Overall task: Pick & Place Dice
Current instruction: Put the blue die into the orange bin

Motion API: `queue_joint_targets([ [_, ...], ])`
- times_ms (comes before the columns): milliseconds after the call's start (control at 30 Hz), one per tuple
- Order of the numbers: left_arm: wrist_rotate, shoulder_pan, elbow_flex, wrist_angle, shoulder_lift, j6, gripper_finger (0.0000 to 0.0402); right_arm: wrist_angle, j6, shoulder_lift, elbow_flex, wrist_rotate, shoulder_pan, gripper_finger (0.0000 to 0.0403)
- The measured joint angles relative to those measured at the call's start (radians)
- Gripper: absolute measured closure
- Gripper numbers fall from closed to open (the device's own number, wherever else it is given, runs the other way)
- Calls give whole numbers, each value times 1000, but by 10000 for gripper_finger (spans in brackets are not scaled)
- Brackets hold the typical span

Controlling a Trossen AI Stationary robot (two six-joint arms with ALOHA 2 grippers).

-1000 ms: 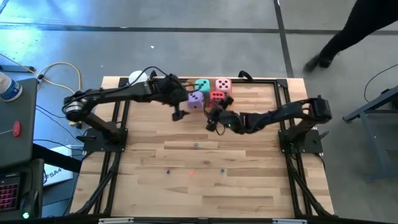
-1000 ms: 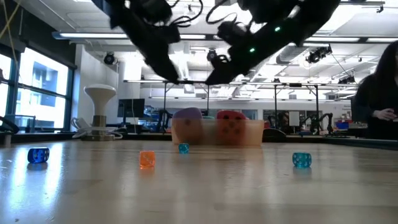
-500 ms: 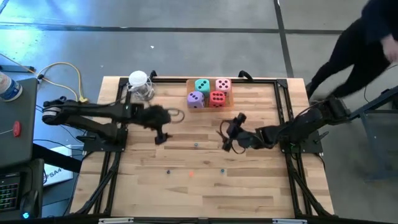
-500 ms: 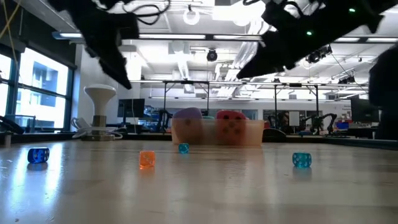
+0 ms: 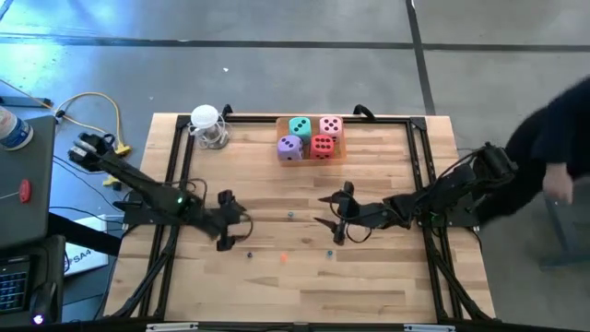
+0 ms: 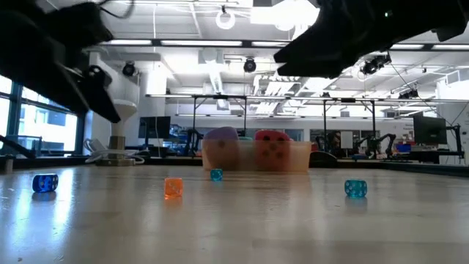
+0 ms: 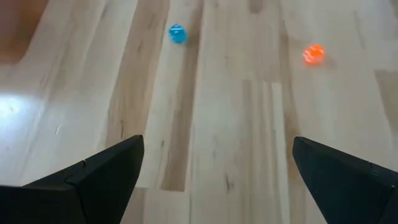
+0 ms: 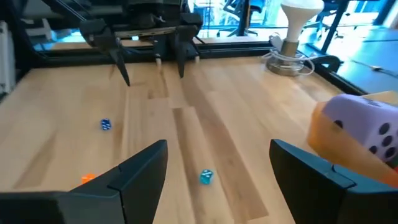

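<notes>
1. Seen from above, the four large dice sit packed two by two in an orange tray (image 5: 312, 159) at the upper middle of the frame: teal die (image 5: 300, 126) and pink die (image 5: 331, 125) behind, purple die (image 5: 290, 147) and red die (image 5: 322, 145) in front. Both arms are low and well apart from them. The left gripper (image 5: 232, 234) hangs at lower left of centre, the right gripper (image 5: 331, 222) just right of centre. The right one is the nearer; the tray lies up-frame from it and slightly left. A cube has no long axis, so any approach turns only on squaring to a face. Tiny dice lie on the wood between and down-frame of the grippers.

2. At table level, the tray (image 6: 256, 156) stands at mid-frame with the purple die (image 6: 220, 137) and red die (image 6: 272, 138) showing above its rim; the other two are hidden behind. Dark arm shapes cross the upper corners. Small dice in blue, orange and teal lie nearer the camera.

3. Past the left wrist, the two dark fingers (image 7: 99, 177) stand spread wide at the bottom corners with bare wood between, holding nothing. A small teal die and a small orange die (image 7: 314, 53) lie ahead; no large dice show.

4. Past the right wrist, the fingers (image 8: 137, 171) are parted, empty. The purple die (image 8: 367, 134) sits in its orange tray at the right edge, pips towards the camera. The left gripper (image 8: 149, 59) faces it across the table.
</notes>
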Motion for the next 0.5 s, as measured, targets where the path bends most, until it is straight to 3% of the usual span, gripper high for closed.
queue_joint_targets([
  [200, -67, -143, -15, 1, 0, -45, 2, 5, 60, 17, 0, 1, 28, 128],
  [500, -67, -225, -17, 45, 61, -226, 2, 90, 119, 98, 1, 7, 33, 128],
])
